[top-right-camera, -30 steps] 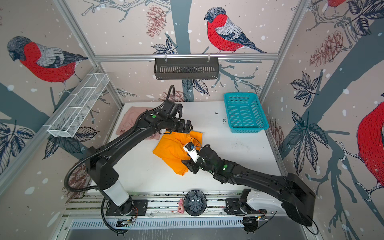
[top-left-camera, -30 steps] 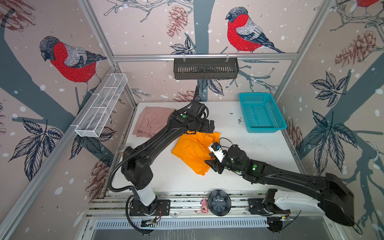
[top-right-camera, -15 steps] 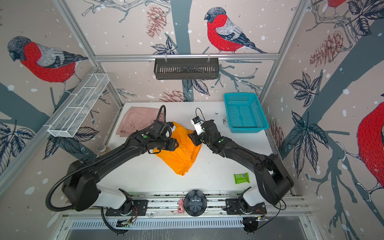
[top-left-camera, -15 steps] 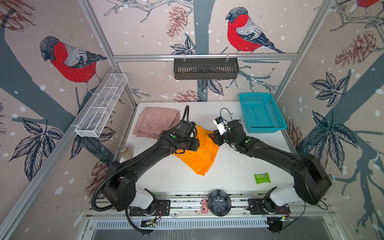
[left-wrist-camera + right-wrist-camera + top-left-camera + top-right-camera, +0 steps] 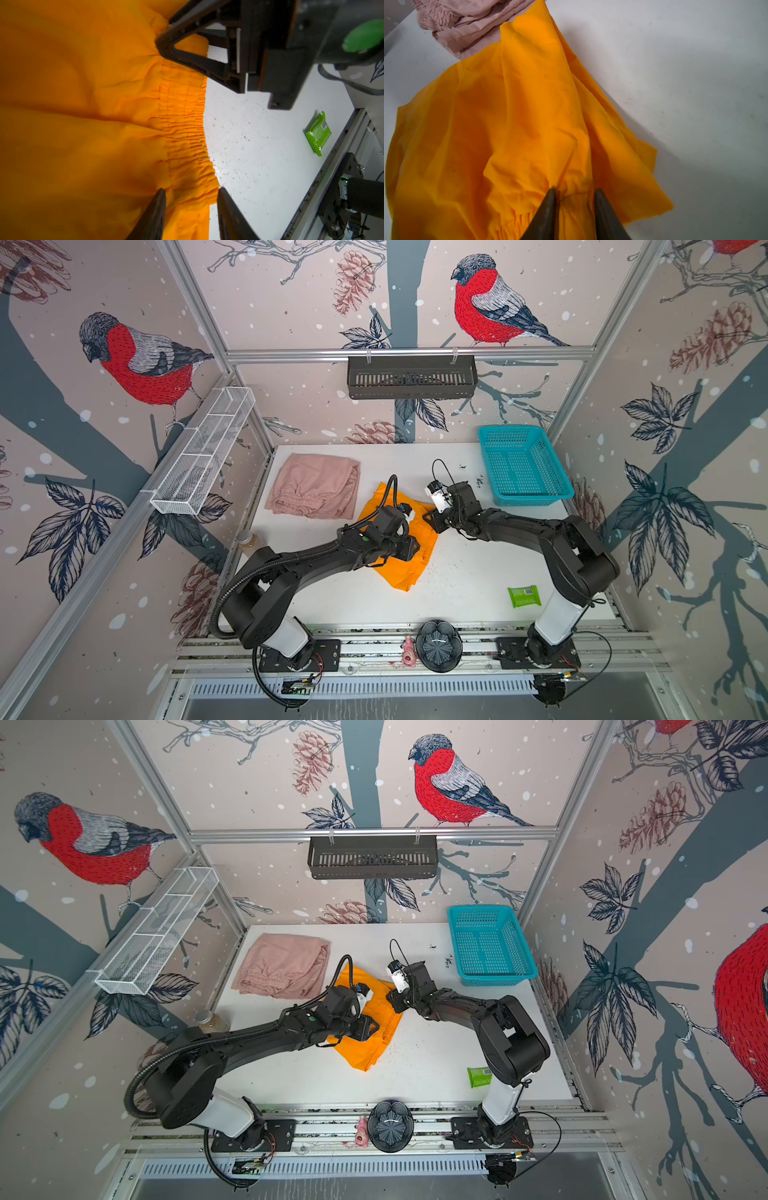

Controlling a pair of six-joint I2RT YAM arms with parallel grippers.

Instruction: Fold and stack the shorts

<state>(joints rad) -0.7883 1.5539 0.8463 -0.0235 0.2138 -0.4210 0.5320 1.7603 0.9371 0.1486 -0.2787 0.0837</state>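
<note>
The orange shorts (image 5: pixel 401 572) (image 5: pixel 365 1048) lie rumpled mid-table in both top views. My left gripper (image 5: pixel 415 549) (image 5: pixel 191 190) is open over their gathered waistband (image 5: pixel 182 124) at its front end. My right gripper (image 5: pixel 430 518) (image 5: pixel 575 190) is shut on bunched orange fabric at the waistband's far end, and its fingers (image 5: pixel 166 47) show in the left wrist view. The pink shorts (image 5: pixel 316 487) (image 5: pixel 467 25) lie folded at the back left, touching the orange pair's far edge.
A teal basket (image 5: pixel 536 499) stands at the back right. A green packet (image 5: pixel 524 596) (image 5: pixel 318 133) lies front right. A small jar (image 5: pixel 247 538) sits at the table's left edge. A white wire rack (image 5: pixel 203 448) and a black rack (image 5: pixel 411 377) hang on the walls.
My right arm swung from the front of the orange shorts to their far side and closed on the fabric. My left gripper moved toward the front along the waistband and is open over it.
</note>
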